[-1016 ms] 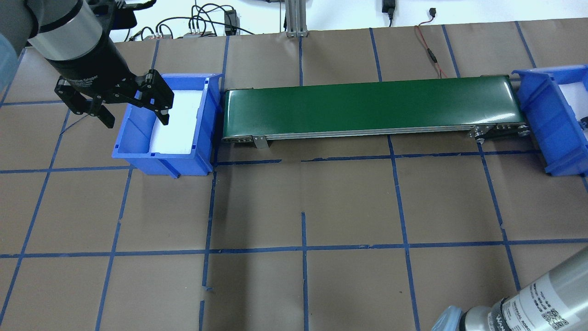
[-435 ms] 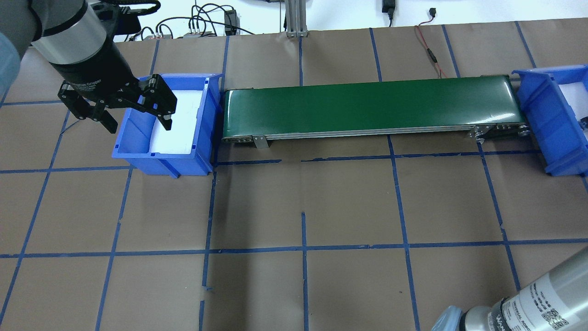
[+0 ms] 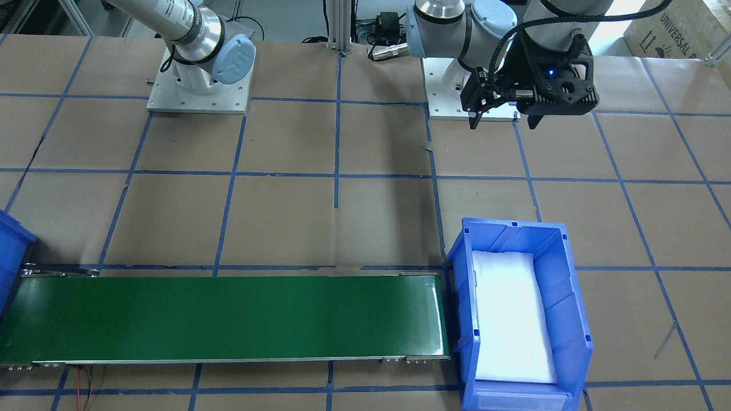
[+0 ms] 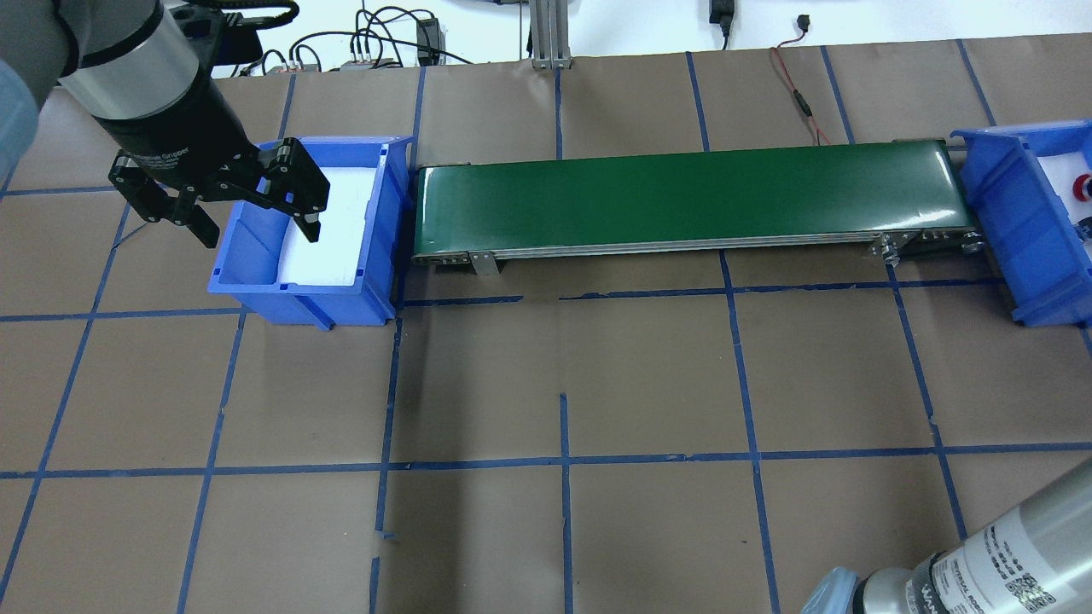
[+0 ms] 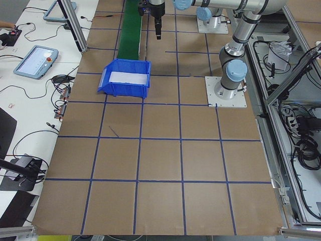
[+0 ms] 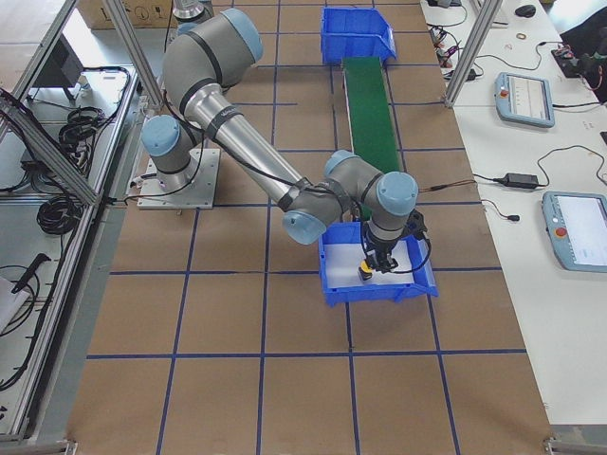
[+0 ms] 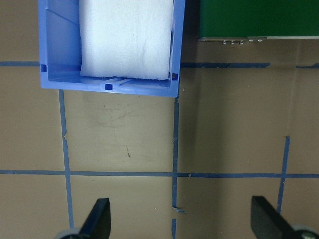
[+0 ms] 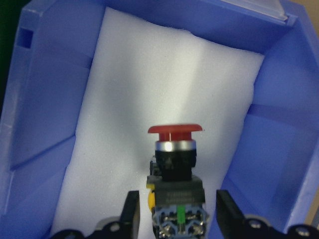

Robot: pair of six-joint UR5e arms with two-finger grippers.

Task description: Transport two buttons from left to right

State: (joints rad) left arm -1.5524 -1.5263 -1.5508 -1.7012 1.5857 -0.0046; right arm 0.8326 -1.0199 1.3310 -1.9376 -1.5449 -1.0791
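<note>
Right gripper [image 8: 177,199] was released astride red button [image 8: 174,149] lying on its side, delivered into right bin [image 8: 279,124]; left gripper [image 7: 180,219] hung open, left bin [image 7: 109,85] at its 12 o'clock.

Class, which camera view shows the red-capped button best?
The right wrist-mounted view: the red-capped button sits close up, cap and body clear against white foam. The overhead view catches only its red cap at the edge; elsewhere it cannot be made out for certain.

Seemingly paper-covered table [image 4: 648,375] bears one blue bin [image 4: 299,303], green conveyor [image 4: 682,192], another bin [image 4: 1007,213].
</note>
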